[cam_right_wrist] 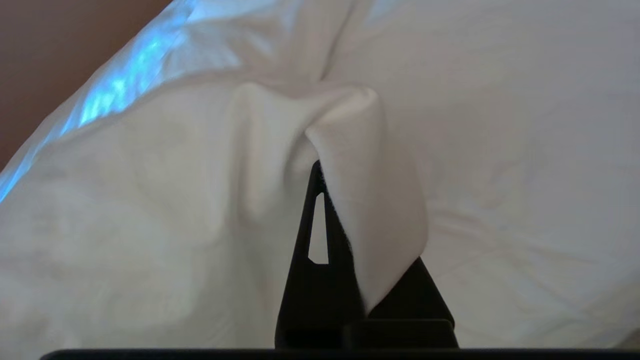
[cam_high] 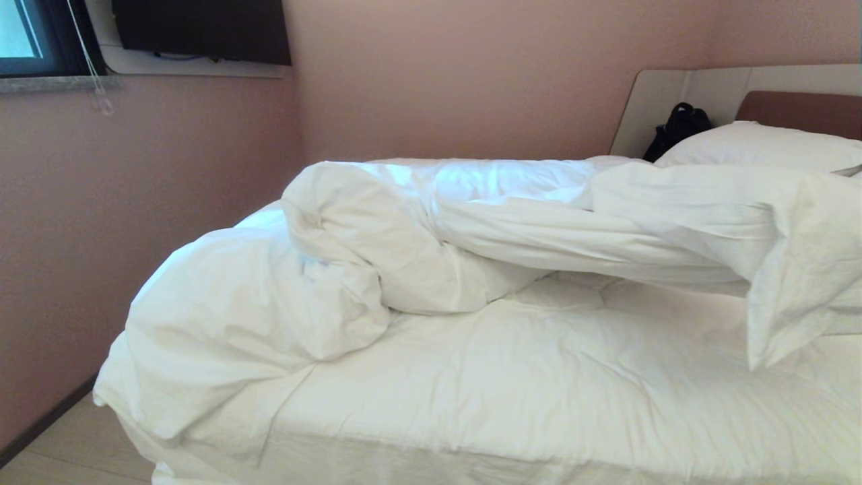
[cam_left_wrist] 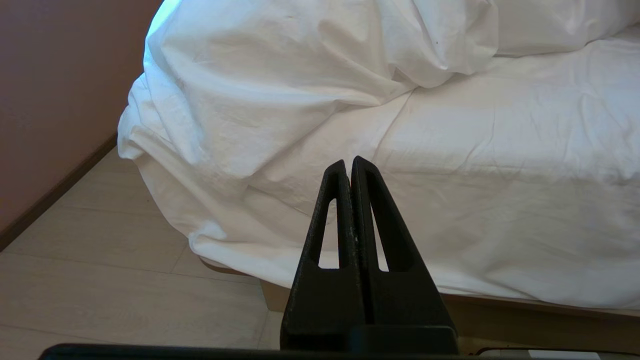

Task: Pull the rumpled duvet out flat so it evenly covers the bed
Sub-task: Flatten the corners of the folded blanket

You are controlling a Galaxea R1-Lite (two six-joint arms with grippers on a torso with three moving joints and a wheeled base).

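White duvet (cam_high: 431, 222) heaped in a long twisted roll across the middle of the bed (cam_high: 512, 397), one end bulging over the bed's left corner and hanging toward the floor, the other end lifted at the right with a pointed corner dangling. Beneath it, flatter white bedding down to the near edge. Right gripper (cam_right_wrist: 345, 200) clenched on a fold of the duvet, fabric draped over one finger. Left gripper (cam_left_wrist: 350, 165) pressed closed on nothing, held low before the bed's near side, clear of the cloth. Pillow (cam_high: 761, 145) at the head end, against the beige headboard (cam_high: 673, 94) with its brown padded centre; black bag (cam_high: 677, 128) just beside the pillow. Pink wall (cam_high: 438, 74) behind, window (cam_high: 27, 34) at upper left, pale floor (cam_left_wrist: 100, 280) below.
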